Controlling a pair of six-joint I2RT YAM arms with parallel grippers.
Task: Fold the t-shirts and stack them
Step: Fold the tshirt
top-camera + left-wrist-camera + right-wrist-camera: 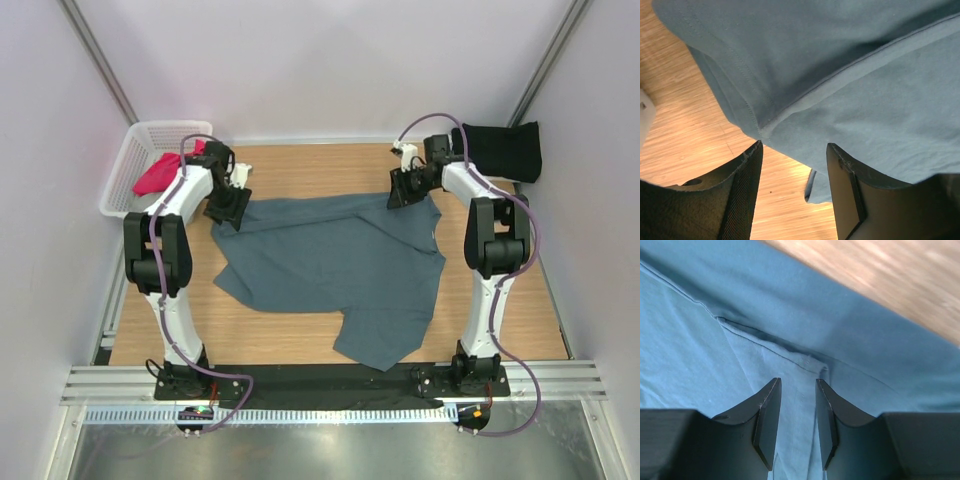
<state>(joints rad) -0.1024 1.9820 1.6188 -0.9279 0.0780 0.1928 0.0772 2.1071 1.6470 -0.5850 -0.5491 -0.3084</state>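
Note:
A slate blue-grey t-shirt [340, 265] lies spread and rumpled across the middle of the wooden table [300, 330]. My left gripper [228, 208] hovers over its far left corner. In the left wrist view its jaws [795, 165] stand open, with bare wood and a hemmed edge of the shirt [865, 90] between them. My right gripper [405, 188] sits at the shirt's far right corner. Its jaws [798, 405] are open and straddle a seamed fold of the cloth [700, 355] without pinching it. A black t-shirt [500, 150] lies folded at the back right. A magenta-pink t-shirt [160, 172] is bunched in the basket.
A white plastic mesh basket [128, 160] stands at the back left corner, close behind my left arm. White walls enclose the table on three sides. A black strip and a metal rail [330, 385] run along the near edge by the arm bases.

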